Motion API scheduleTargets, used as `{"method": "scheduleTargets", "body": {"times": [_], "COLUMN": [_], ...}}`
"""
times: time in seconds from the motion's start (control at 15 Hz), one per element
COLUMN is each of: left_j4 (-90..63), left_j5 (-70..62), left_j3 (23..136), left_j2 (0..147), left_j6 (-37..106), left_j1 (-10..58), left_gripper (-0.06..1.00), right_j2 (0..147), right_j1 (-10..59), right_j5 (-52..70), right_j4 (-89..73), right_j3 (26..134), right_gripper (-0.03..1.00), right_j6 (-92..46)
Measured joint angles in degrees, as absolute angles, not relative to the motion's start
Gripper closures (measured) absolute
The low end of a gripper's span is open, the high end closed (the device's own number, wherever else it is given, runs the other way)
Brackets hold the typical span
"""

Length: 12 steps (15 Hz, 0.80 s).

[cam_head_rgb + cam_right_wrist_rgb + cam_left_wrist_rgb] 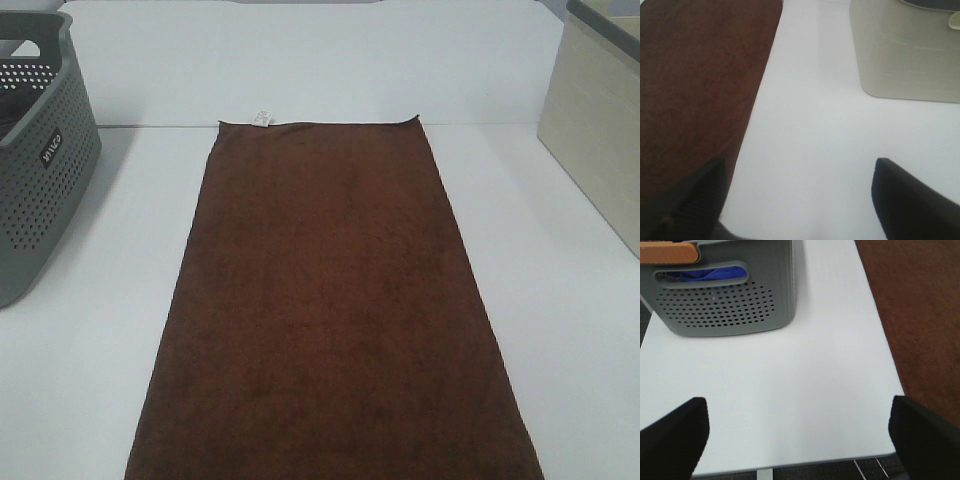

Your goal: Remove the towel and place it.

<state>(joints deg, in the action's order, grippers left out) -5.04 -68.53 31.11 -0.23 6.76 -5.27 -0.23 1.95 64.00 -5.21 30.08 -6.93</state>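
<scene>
The dark brown towel [335, 310] lies flat and spread out down the middle of the white table [90, 350], its small white tag [263, 118] on the far short edge. Neither gripper shows in the exterior high view. In the left wrist view my left gripper [800, 437] is open and empty above bare table, with the towel's edge [920, 310] off to one side. In the right wrist view my right gripper [800, 200] is open and empty; one finger [687, 200] hangs over the towel's edge [695, 85].
A grey perforated basket [40, 150] stands at the far left; the left wrist view shows it [725, 300] holding blue cloth [710, 275]. A beige box [600, 130] stands at the far right, and it shows in the right wrist view [905, 50].
</scene>
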Motion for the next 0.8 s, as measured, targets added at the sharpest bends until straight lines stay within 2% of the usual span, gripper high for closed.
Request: {"method": "scheduleTargets", "body": {"times": [0.27, 0.8], "left_j4": [-7.28, -7.96], "left_j5": [-61.36, -60.45], "left_j3": [28.65, 28.59], "left_j2": [-0.34, -0.34], "left_j6": [7.91, 7.56], "left_j1": [-5.27, -5.27], "left_gripper": [0.05, 0.05], "right_j2": [-0.23, -0.23], "right_j1": [1.95, 1.95], "right_j5": [61.25, 61.25], "right_j4": [-5.33, -5.33], "right_j3": [28.93, 28.93], "right_gripper": [0.2, 0.2], "right_j6": [-7.1, -6.7]}}
